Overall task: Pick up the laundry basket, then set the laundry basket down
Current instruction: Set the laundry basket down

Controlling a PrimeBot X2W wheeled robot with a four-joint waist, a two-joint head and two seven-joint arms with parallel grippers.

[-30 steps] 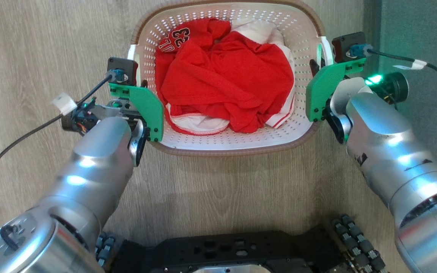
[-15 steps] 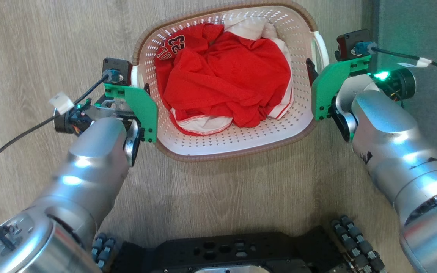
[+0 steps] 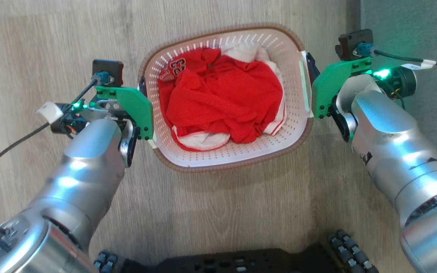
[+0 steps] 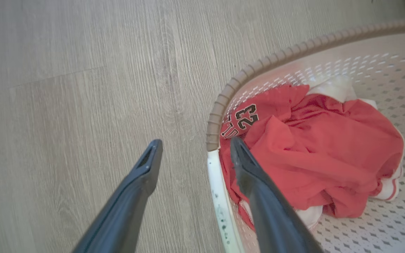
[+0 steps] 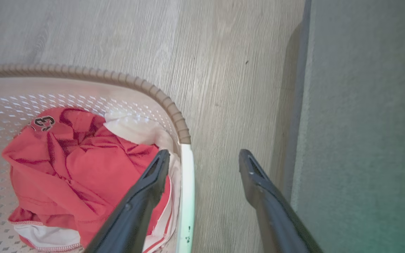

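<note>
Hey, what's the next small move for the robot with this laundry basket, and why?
Probably raise the left gripper and right gripper straight up: both are open, fingers straddling the white handles without clamping, and the laundry basket seems to sit on the floor, lower than a second ago.

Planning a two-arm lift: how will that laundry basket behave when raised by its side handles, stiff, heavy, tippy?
The laundry basket looks like moulded perforated plastic, so probably stiff. Only a few clothes lie inside, so likely light. Held only at two side handles, it could tilt.
</note>
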